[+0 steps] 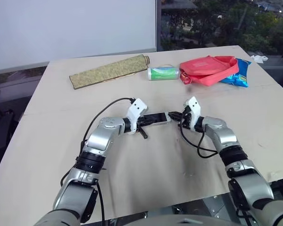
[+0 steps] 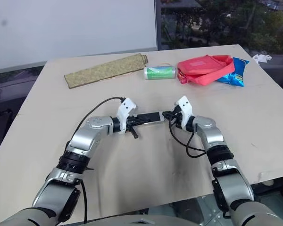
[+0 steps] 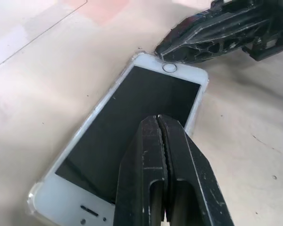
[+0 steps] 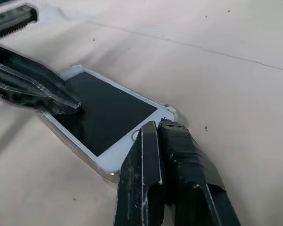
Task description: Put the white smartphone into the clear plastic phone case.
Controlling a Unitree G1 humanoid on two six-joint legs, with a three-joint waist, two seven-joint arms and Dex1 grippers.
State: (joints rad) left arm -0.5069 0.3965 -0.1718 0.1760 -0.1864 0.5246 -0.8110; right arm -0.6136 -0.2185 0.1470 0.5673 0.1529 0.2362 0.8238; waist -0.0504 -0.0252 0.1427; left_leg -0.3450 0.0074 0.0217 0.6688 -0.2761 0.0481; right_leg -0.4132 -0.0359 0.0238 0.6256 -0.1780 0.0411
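Both arms reach in from the lower corners of the head view and bend inward, so the two wrists face each other near the middle of the frame. The left tool (image 1: 144, 123) has its two black fingers (image 3: 160, 155) pressed together with no gap. The right tool (image 1: 175, 115) is likewise closed, its fingers (image 4: 153, 155) side by side. Each wrist slopes gently downward, and the two tips sit near each other.

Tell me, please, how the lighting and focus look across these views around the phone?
Head views: soft, even daylight, faint shadows on the table. Left wrist view: the white smartphone is sharp, its own left gripper slightly soft. Right wrist view: the left gripper looks blurred, the right gripper crisp.
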